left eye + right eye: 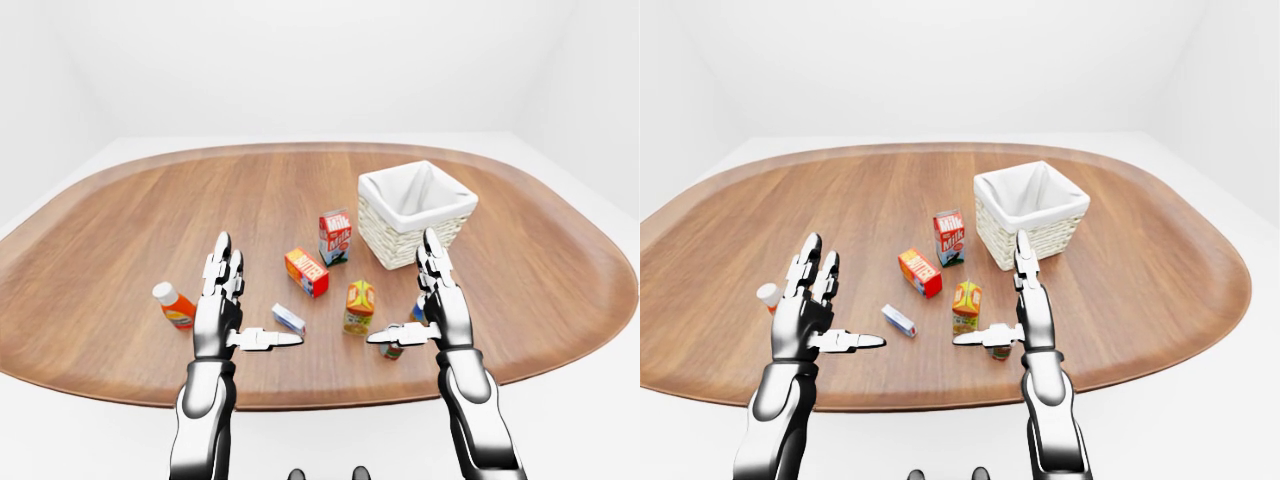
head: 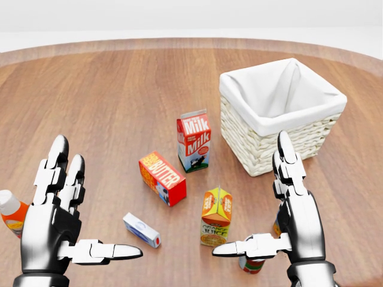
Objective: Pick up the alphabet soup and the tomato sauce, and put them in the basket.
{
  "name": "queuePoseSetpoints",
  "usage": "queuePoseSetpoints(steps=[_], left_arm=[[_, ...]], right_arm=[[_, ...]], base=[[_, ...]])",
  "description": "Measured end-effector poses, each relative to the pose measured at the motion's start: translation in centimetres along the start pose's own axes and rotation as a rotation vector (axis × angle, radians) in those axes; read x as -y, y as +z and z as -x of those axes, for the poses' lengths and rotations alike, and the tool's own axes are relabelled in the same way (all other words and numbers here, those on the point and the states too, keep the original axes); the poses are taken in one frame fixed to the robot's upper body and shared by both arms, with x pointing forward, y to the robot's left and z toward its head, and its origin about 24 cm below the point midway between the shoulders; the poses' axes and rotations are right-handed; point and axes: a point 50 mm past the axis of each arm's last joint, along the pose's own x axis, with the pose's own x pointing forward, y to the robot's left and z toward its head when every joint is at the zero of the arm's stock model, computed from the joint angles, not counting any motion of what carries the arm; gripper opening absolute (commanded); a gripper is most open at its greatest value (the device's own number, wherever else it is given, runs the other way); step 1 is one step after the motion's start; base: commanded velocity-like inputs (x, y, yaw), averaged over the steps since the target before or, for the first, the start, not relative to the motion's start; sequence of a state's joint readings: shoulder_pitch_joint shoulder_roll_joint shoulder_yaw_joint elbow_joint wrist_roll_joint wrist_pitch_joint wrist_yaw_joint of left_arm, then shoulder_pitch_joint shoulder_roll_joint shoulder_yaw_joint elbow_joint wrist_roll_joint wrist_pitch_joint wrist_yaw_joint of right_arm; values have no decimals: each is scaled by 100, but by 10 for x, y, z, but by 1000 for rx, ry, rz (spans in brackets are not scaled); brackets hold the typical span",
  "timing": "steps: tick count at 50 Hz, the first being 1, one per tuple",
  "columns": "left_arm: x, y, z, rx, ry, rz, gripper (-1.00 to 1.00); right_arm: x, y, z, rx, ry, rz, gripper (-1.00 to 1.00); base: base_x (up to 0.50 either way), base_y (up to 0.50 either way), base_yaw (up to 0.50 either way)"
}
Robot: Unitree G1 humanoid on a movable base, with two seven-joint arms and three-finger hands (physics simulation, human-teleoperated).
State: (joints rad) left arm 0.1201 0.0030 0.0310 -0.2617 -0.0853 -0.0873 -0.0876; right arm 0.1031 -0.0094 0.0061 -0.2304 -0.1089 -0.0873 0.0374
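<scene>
White room, oval wooden table (image 1: 120, 230). Both hands (image 2: 57, 221) (image 2: 296, 218) hover spread, holding nothing, apparently poised to reach. Soup can (image 2: 251, 263) lower right under the right thumb; basket (image 2: 281, 113) upper right.

Milk carton (image 2: 194, 140): "Milk", printed twice. Butter box (image 2: 163, 177), at its 7 o'clock: "BUTTER". Juice carton (image 2: 216, 218), at its 5 o'clock: "JUICE". Other labels unreadable.

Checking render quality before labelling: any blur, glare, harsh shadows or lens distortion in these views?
Head view: sharp, evenly lit, no glare, faint shadows under the milk carton and basket. Left-eye and right-eye views: wide-angle, the table edge bows strongly, items small but in focus.
</scene>
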Motion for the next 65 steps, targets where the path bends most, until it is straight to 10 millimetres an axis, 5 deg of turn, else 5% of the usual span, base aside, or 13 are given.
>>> queuePoseSetpoints(steps=[65], left_arm=[[1,-1,0,-5,-4,3,100]], right_arm=[[0,-2,0,-9,2,-3,100]], base=[[23,0,0]])
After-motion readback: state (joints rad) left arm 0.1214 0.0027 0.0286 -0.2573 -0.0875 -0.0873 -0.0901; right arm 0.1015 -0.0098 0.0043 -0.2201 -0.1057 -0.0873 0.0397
